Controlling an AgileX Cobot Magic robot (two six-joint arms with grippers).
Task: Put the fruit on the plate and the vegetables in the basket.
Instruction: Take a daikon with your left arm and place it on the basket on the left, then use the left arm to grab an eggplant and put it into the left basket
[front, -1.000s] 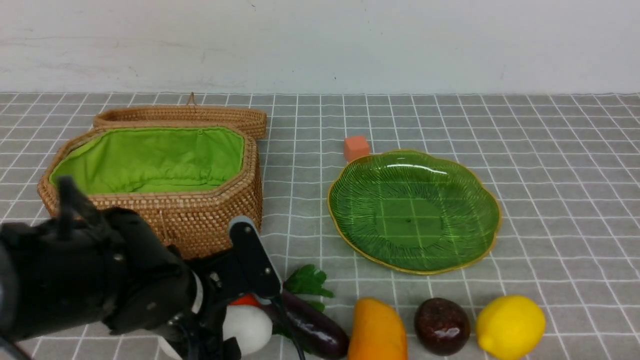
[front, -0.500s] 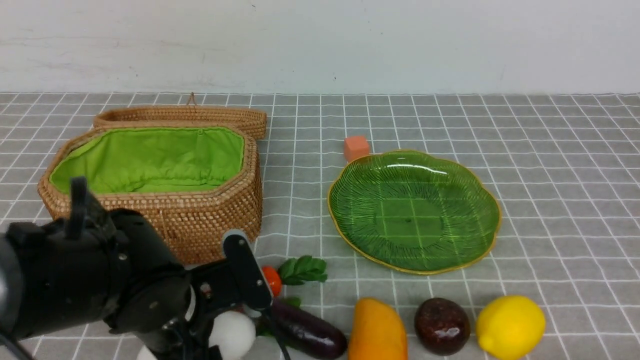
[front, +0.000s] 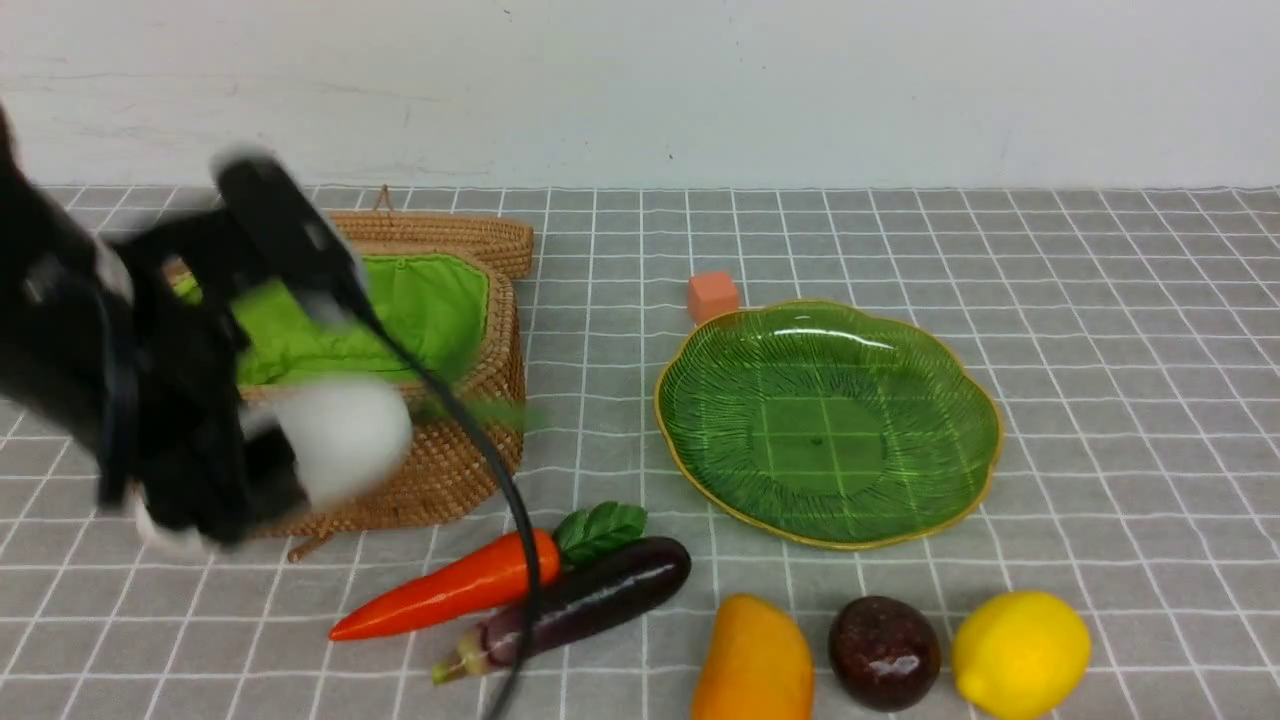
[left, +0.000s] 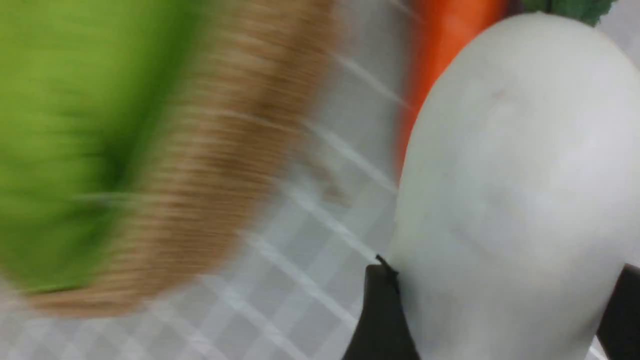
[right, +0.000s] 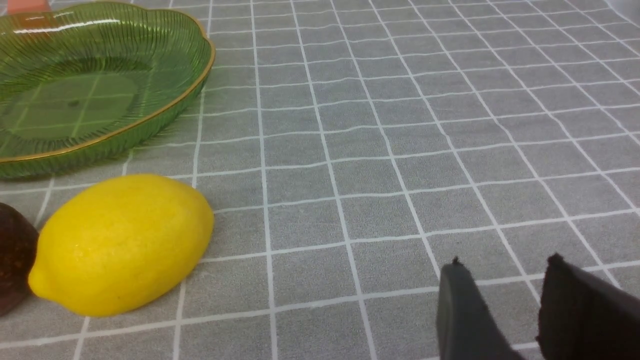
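My left gripper (front: 300, 440) is shut on the white radish (front: 345, 438) and holds it in the air in front of the wicker basket (front: 480, 400), blurred by motion. In the left wrist view the radish (left: 510, 165) fills the space between the black fingers, with the basket (left: 240, 150) beside it. The carrot (front: 450, 585) and the eggplant (front: 590, 600) lie side by side on the cloth. The mango (front: 750, 660), the maroon fruit (front: 884, 652) and the lemon (front: 1020, 655) lie in a row by the near edge. The green plate (front: 830, 420) holds nothing. My right gripper (right: 505, 260) is empty, jaws close together, low over the cloth to the right of the lemon (right: 125, 242).
The basket's lid (front: 450, 232) leans behind the basket. A small orange-pink cube (front: 712, 296) sits at the plate's far rim. A black cable (front: 500, 500) hangs from my left arm across the carrot and eggplant. Grey checked cloth covers the table.
My left arm has lifted the radish from the cloth up and back to the basket's front. The carrot and eggplant, partly hidden before, now lie uncovered and turned.
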